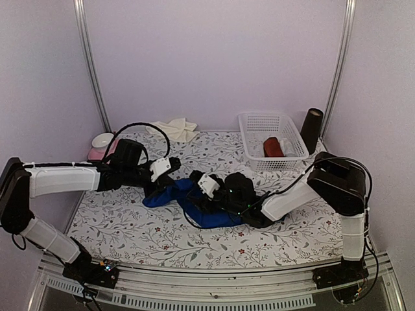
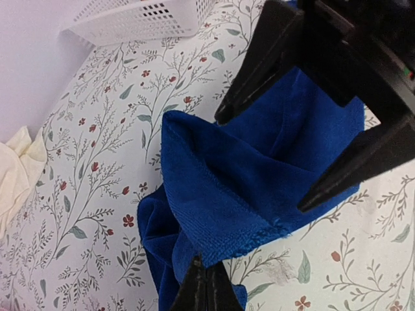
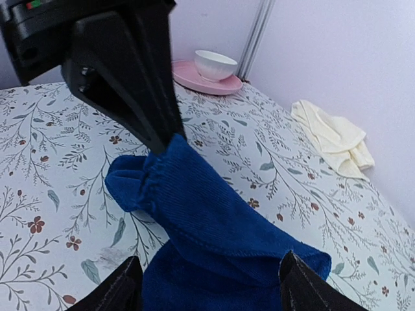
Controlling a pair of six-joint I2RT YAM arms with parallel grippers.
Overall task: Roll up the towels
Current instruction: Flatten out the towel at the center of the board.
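The blue towel (image 1: pixel 174 196) lies crumpled mid-table, one hemmed edge lifted into a ridge (image 2: pixel 220 194). My left gripper (image 2: pixel 206 280) is shut on that edge and pinches the cloth at its fingertips (image 3: pixel 163 137). My right gripper (image 3: pixel 209 271) faces it from the other side. It is open, and its two fingers (image 2: pixel 241 97) straddle the raised blue fold without pinching it. In the top view both grippers meet over the towel, the left (image 1: pixel 157 186) and the right (image 1: pixel 196 193). The cream towel (image 1: pixel 174 128) lies bunched at the back wall, apart from both arms.
A white basket (image 1: pixel 254 123) at the back right holds a dark red roll (image 1: pixel 272 147). A black cylinder (image 1: pixel 312 129) stands beside it. A white bowl (image 3: pixel 215 63) sits on a pink plate (image 3: pixel 207 83) at the back left corner.
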